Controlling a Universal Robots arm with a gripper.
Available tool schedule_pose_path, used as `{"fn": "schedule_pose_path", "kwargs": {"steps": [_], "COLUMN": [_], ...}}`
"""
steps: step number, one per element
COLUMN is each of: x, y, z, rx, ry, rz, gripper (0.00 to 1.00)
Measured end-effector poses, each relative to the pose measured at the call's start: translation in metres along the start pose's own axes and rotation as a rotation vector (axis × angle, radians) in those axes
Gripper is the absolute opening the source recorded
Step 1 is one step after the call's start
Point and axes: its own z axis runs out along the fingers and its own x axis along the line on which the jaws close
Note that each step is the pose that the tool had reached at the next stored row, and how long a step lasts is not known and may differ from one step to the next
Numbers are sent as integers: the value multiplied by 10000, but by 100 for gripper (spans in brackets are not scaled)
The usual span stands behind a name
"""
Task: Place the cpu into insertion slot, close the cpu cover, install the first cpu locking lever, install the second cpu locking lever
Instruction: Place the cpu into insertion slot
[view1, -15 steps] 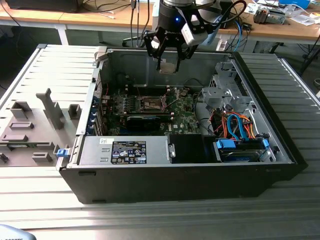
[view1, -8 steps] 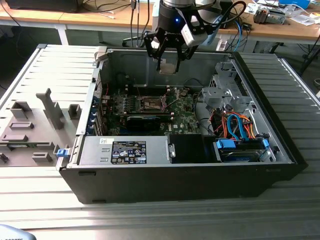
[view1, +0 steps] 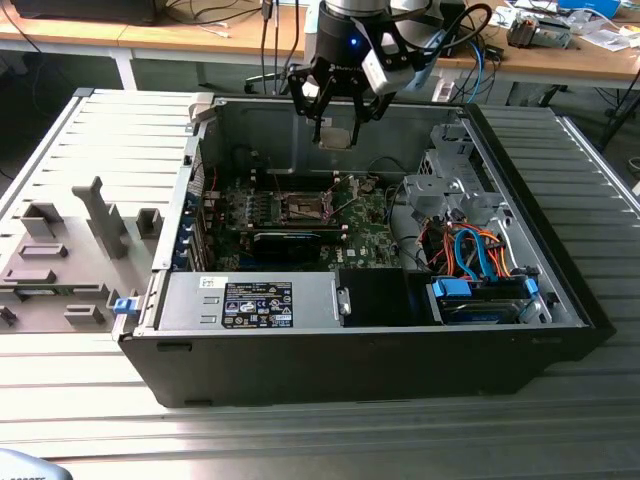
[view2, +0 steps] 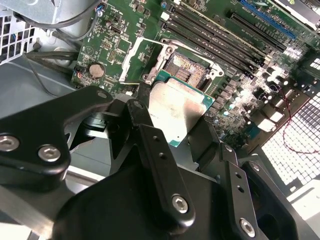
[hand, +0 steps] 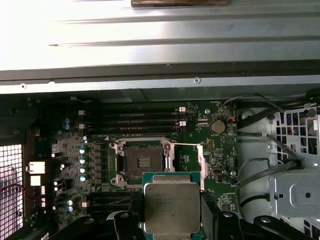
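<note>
Silver cpu (hand: 172, 207): we hold it flat, gripper (view1: 335, 128) pinching opp. edges.
insertion slot (hand: 144, 162): bare, well below cpu, offset slightly.
cpu cover (hand: 201, 170): swung open beside slot.

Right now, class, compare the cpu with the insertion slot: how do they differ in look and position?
The cpu is a pale silver plate edged green; the insertion slot has a dark centre inside a metal rim. The cpu hangs gripped in the claw above the green board; the insertion slot sits uncovered and empty in it. Both are square.
</note>
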Motion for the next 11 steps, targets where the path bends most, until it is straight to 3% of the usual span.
{"fn": "schedule_pose_path", "kwargs": {"steps": [11], "x": [-1], "y": [-1], "z": [30], "rx": [3], "ry": [0], "rz": [0], "gripper": [55]}}
